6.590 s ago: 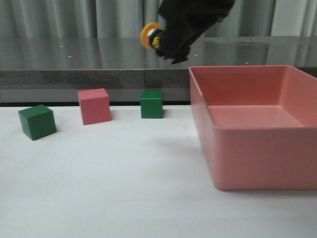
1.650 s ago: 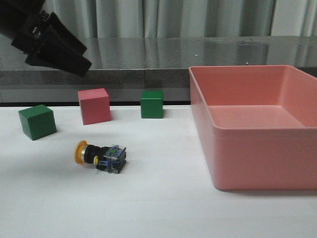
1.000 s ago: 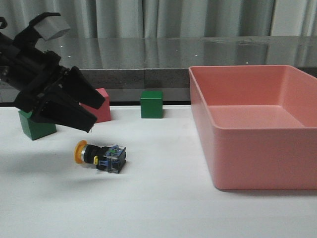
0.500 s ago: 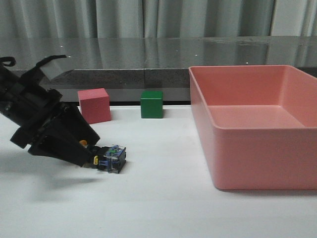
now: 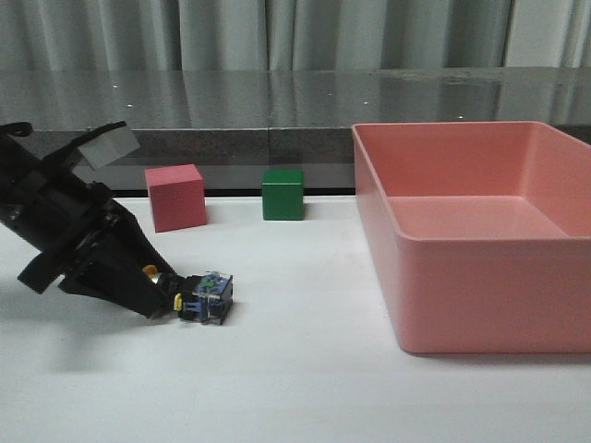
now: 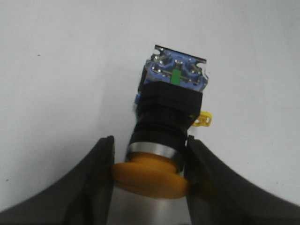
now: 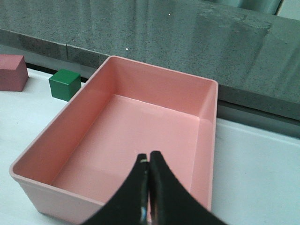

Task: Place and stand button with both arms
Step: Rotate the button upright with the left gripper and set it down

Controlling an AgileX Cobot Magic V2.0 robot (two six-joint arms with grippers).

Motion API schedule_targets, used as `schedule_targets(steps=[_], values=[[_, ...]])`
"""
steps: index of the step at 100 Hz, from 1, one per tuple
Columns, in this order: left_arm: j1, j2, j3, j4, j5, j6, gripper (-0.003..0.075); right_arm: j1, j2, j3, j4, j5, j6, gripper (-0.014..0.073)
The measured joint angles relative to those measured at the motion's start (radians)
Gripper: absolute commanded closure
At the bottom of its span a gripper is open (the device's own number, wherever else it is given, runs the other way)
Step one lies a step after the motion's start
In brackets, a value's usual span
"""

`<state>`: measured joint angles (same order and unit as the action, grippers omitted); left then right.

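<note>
The button (image 5: pixel 205 298) lies on its side on the white table, left of centre, with its clear-blue block toward the bin. My left gripper (image 5: pixel 157 293) is low on the table at the button's cap end. In the left wrist view the button (image 6: pixel 171 112) points away from me and the fingers (image 6: pixel 105 159) press on both sides of its yellow cap; the left gripper (image 6: pixel 151 140) is shut on it. My right gripper (image 7: pixel 149 157) is shut and empty, hanging above the pink bin (image 7: pixel 208 117). It does not show in the front view.
A large pink bin (image 5: pixel 480 277) fills the right side of the table. A pink cube (image 5: pixel 175 197) and a green cube (image 5: pixel 282 193) stand at the back; both also show in the right wrist view, green cube (image 7: pixel 64 84) and pink cube (image 7: pixel 11 72). A dark ledge runs behind the table.
The right arm carried the button and left it lying on the table. The left arm then came down from the upper left and its fingers closed around the yellow cap.
</note>
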<state>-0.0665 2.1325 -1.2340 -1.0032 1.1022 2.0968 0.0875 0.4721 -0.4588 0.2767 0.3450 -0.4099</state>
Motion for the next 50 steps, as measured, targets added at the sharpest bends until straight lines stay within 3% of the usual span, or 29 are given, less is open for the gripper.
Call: schedule_targets(steps=[30,42,50], values=[[0.0,-0.073,-0.043,0.066,0.05,-0.086,0.074,0.0,0.0,0.0,0.0,0.0,0.0,0.0655],[-0.022,-0.177,-0.125,0.207,0.042,-0.234,0.074,0.0,0.0,0.0,0.0,0.0,0.0,0.0655],[-0.066,-0.248,-0.181,0.386,0.008,-0.365,0.074,0.0,0.0,0.0,0.0,-0.002,0.0,0.0655]])
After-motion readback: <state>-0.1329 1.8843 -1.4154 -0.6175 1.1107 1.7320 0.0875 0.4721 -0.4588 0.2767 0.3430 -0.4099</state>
